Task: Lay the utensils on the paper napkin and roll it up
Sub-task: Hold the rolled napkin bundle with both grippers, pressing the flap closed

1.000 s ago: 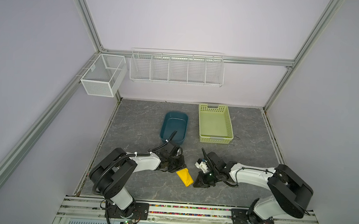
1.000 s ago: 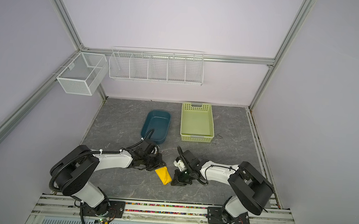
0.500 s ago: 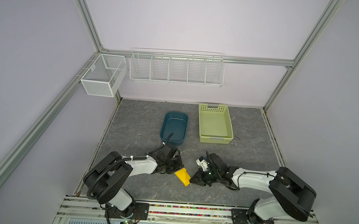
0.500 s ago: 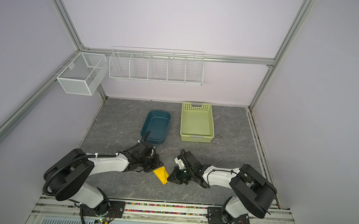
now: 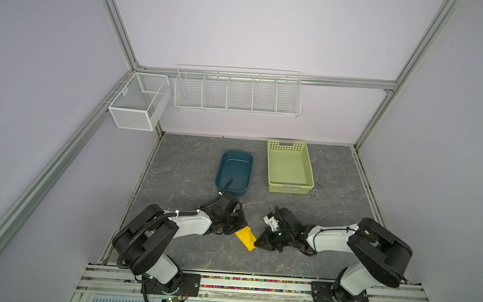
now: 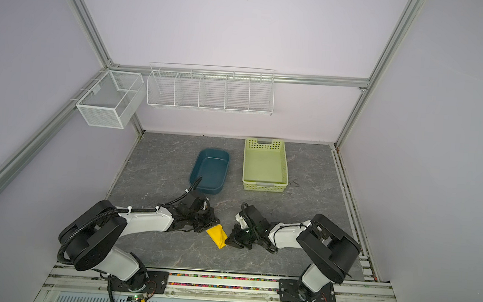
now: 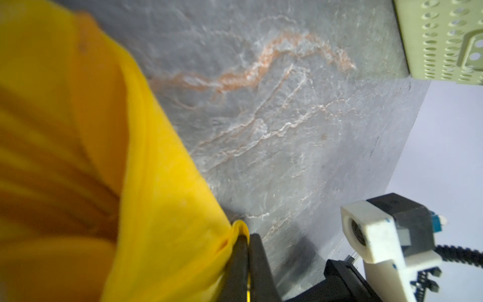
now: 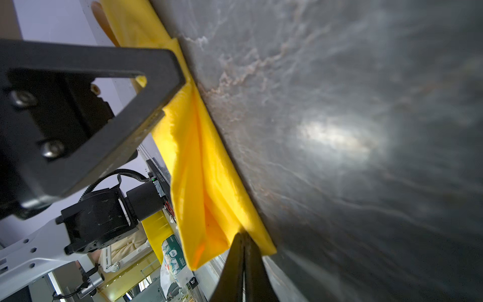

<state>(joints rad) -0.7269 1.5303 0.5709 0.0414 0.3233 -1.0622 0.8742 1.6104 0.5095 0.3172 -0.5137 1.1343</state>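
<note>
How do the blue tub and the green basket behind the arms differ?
The blue tub is dark, with solid walls and rounded corners; the green basket is pale, with perforated walls and squarer corners. In both top views the tub sits to the left, the basket to the right and slightly farther back. Both stand upright and empty on the table.

A grey, marble-veined tabletop [image 5: 179, 170] fills the lower middle of both top views, carrying a teal tub [image 5: 234, 169] near its centre, a pale green basket [image 5: 289, 168] to the tub's right, and a bundled yellow paper napkin [image 5: 245, 239] below them.
</note>
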